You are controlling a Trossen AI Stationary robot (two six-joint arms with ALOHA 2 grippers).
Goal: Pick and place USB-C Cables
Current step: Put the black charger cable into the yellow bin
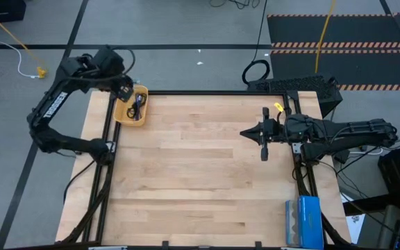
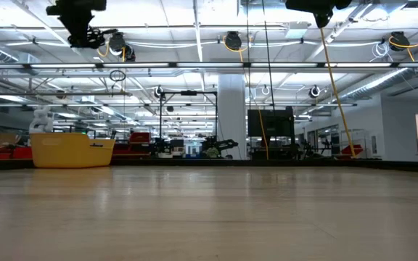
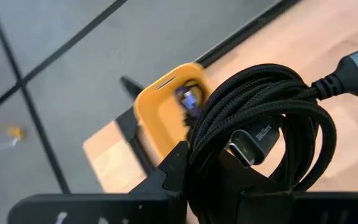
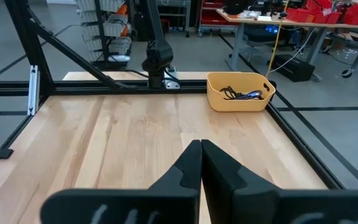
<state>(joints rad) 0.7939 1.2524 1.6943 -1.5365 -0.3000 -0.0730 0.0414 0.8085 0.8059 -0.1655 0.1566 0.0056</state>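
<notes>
In the left wrist view a black braided USB-C cable (image 3: pixel 260 118) is bundled into a loose coil in my left gripper (image 1: pixel 126 92), and its silver plug (image 3: pixel 247 152) shows. The gripper hovers over the yellow bin (image 3: pixel 157 115) at the table's far left corner. A blue-purple cable (image 3: pixel 190 99) lies in the bin. The right wrist view shows that cable beside a black one (image 4: pixel 244 94) inside the bin (image 4: pixel 219 101). My right gripper (image 4: pixel 201 148) is shut on nothing above the table's right side (image 1: pixel 245 133). My left gripper is shut on the black cable's coil (image 3: pixel 204 155), with several strands pinched between the two fingers (image 3: pixel 176 165). The fingers slant down from above. The coil is lifted clear, above the yellow bin. Its grey-sleeved plug end (image 3: pixel 353 68) sticks out to one side.
A blue box (image 1: pixel 303 221) lies at the table's near right corner. Black frame rails (image 1: pixel 106 149) run along the table's edges. A thick black cable loop (image 1: pixel 255 71) and a yellow cord (image 1: pixel 9 31) lie on the floor beyond the table. Bare wood (image 1: pixel 200 173) fills the middle.
</notes>
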